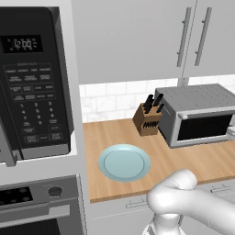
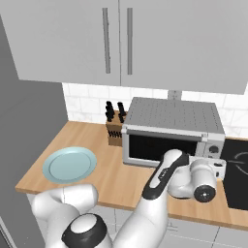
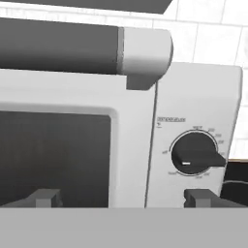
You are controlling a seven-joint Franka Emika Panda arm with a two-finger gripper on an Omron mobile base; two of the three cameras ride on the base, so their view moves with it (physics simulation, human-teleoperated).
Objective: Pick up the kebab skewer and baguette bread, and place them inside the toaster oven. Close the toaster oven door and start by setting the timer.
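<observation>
The silver-grey toaster oven (image 2: 173,130) stands on the wooden counter with its door (image 3: 72,145) shut against the body. The dark bar handle (image 3: 58,51) runs across the top of the door. My gripper (image 3: 125,198) hovers close in front of the oven's right side, open, with nothing between its fingertips (image 3: 46,197). A black dial knob (image 3: 196,156) on the oven's control panel sits just above the right fingertip. In the right base view my hand (image 2: 209,170) is at the oven's lower right corner. The kebab skewer and baguette bread are hidden.
A pale blue plate (image 1: 124,162) lies bare on the counter (image 1: 197,158) left of the oven. A wooden knife block (image 1: 148,118) stands against the oven's left side. A black microwave (image 1: 32,78) and a built-in oven (image 1: 36,202) are at far left; a dark cooktop (image 2: 236,169) is on the right.
</observation>
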